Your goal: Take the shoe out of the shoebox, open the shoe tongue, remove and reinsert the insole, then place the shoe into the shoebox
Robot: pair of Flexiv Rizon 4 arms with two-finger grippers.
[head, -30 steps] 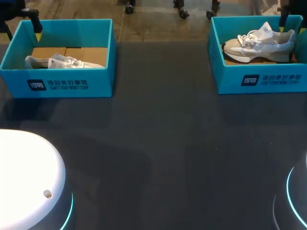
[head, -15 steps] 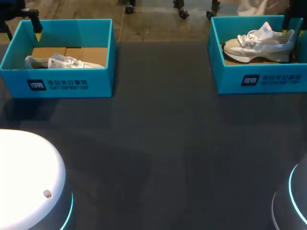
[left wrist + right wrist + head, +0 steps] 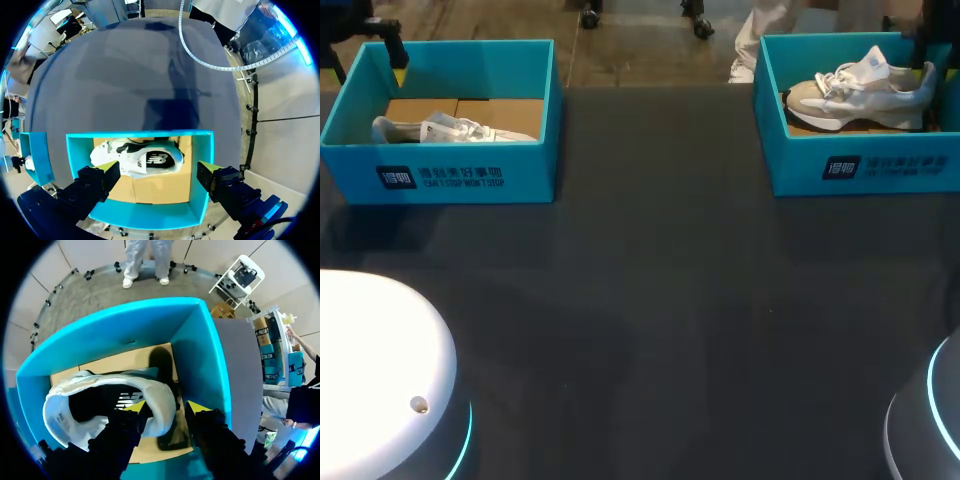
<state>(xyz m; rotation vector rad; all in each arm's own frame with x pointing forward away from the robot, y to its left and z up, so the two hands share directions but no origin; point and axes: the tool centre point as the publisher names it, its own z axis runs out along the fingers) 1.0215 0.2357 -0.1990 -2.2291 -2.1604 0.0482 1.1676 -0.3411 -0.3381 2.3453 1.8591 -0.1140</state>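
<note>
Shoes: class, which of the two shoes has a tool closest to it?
The shoe in the right shoebox: the right tool sits at its heel, while the left tool hovers farther from the other shoe.

Left shoebox [image 3: 450, 178] & right shoebox [image 3: 865, 168]: both bright teal in & out, brown cardboard floor, dark label patch w/ white print on the front wall. Left shoe [image 3: 137, 157]: white, black inside w/ white logo. Right shoe [image 3: 860, 92]: beige & cream, white laces, black inside. Table [image 3: 650, 300]: dark grey. Left gripper [image 3: 159, 169] & right gripper [image 3: 166, 409]: black, 2 yellow tips each. Arm base [image 3: 370, 370]: white w/ cyan glow ring.
</note>
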